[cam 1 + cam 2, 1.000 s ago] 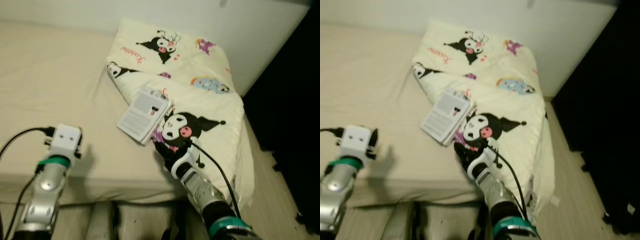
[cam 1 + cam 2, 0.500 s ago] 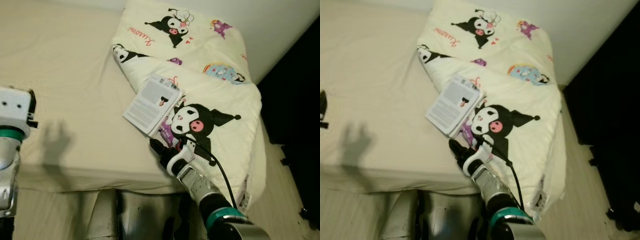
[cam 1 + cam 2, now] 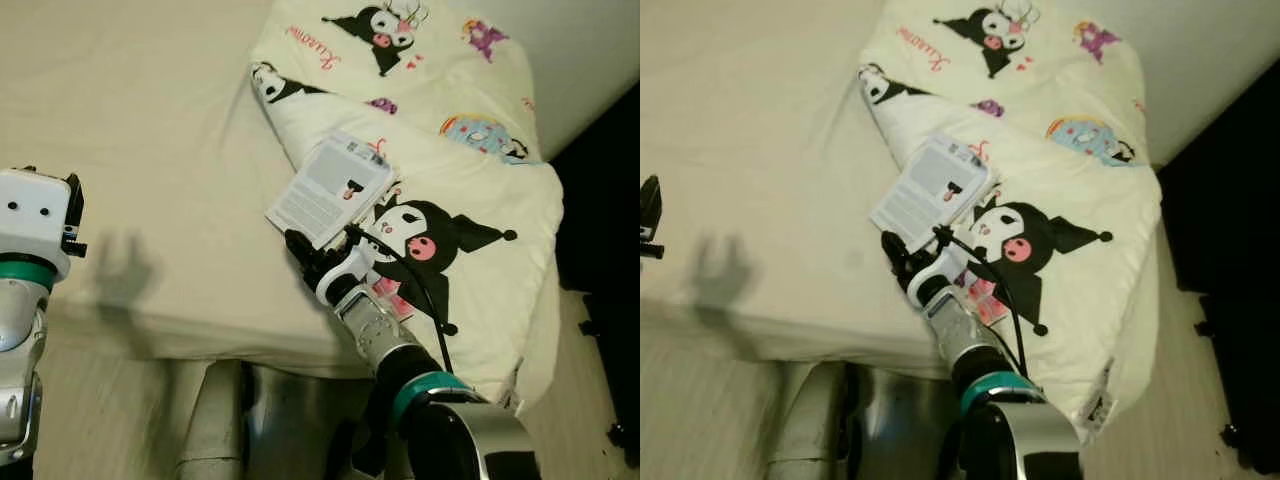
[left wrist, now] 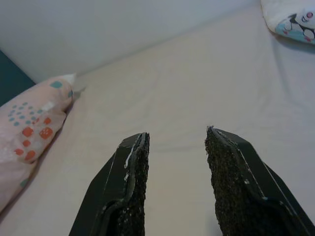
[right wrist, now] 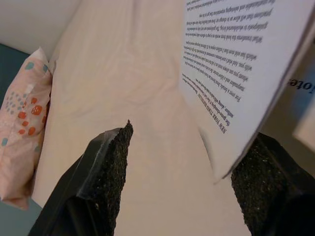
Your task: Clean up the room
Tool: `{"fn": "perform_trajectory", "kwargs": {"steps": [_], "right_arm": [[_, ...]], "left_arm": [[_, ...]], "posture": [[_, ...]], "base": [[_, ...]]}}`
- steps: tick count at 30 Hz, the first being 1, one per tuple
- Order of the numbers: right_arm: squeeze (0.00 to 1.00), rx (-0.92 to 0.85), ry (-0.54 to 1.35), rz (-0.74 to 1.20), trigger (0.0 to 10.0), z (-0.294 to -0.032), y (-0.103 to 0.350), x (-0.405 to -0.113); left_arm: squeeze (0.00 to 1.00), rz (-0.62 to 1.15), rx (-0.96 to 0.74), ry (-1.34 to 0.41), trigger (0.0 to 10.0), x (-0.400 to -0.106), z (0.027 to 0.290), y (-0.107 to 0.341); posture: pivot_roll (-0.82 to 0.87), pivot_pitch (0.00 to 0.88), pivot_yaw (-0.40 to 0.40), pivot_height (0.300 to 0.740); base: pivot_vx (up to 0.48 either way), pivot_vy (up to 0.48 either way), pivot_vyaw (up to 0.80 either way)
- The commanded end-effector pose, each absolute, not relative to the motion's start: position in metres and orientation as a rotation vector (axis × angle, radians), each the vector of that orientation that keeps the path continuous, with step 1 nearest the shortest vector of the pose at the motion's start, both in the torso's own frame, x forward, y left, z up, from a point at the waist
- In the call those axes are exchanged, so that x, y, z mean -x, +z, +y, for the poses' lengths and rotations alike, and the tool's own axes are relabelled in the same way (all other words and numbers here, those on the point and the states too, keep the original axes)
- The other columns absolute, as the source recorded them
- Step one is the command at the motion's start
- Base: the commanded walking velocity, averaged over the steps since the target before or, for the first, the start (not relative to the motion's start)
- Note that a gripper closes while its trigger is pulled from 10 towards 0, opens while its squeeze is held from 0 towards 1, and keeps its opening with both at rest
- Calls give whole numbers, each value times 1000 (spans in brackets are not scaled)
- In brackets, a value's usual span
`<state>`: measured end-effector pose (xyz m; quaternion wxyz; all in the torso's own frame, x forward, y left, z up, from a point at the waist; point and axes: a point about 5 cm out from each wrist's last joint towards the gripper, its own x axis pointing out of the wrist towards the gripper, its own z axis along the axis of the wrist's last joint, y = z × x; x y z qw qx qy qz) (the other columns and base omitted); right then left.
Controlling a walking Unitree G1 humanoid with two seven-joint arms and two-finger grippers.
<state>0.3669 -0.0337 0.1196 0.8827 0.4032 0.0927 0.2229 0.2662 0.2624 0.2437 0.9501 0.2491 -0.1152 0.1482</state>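
A white paperback book (image 3: 330, 190) lies back cover up, partly on the beige bed sheet (image 3: 150, 120) and partly on a cream duvet (image 3: 460, 160) printed with black cartoon figures. My right gripper (image 3: 298, 248) sits low at the book's near corner. Its fingers stand wide apart, open, and in the right wrist view the book's printed corner (image 5: 231, 83) reaches between them, over the far finger (image 5: 261, 182). My left gripper (image 4: 174, 142) hovers open above the bare sheet, well left of the book. Its white wrist block (image 3: 35, 225) stands at the left edge.
A pink pillow with coloured dots (image 4: 24, 128) lies at the far end of the bed by the wall. The mattress's front edge (image 3: 200, 335) runs below both arms. A large black object stands right of the bed.
The camera has shifted and tilted further down over the bed. My right gripper has pushed forward until the book's near corner lies between its fingers. The book itself has not moved.
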Motion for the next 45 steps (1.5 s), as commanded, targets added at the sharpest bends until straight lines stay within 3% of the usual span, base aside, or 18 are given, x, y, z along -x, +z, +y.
{"fn": "perform_trajectory", "kwargs": {"steps": [1, 7, 18, 24, 30, 31, 38, 45], "right_arm": [[0, -933, 557, 264, 10000, 23, 117, -344], [0, -759, 573, 239, 10000, 14, 123, -352], [0, -585, 429, 158, 10000, -57, 113, -369], [0, -553, 357, 136, 10000, -71, 111, -371], [0, -555, 326, 124, 10000, -69, 113, -372], [1000, -554, 309, 115, 10000, -69, 116, -374], [1000, -534, 289, 55, 10000, -79, 127, -379], [1000, -518, 234, 25, 10000, -123, 106, -368]], "left_arm": [[0, -217, -509, 289, 10000, -263, 259, 241], [0, -204, -498, 300, 10000, -258, 256, 239], [0, -172, -477, 301, 10000, -257, 251, 233], [0, -172, -479, 294, 10000, -259, 251, 235], [0, -169, -482, 287, 10000, -260, 251, 236], [0, -168, -482, 284, 10000, -260, 250, 235], [0, -162, -480, 280, 10000, -261, 249, 232], [0, -167, -466, 258, 10000, -270, 246, 231]], "posture": [[483, 373, -72, 595], [455, 424, -102, 595], [407, 410, -106, 595], [410, 403, -87, 595], [410, 408, -77, 595], [412, 407, -76, 595], [389, 382, -81, 595], [365, 340, -64, 595]], "base": [[0, 0, 0], [0, 0, 0], [0, 0, 0], [0, 0, 0], [0, 0, 0], [0, 0, 0], [0, 0, 0], [0, 0, 0]]}}
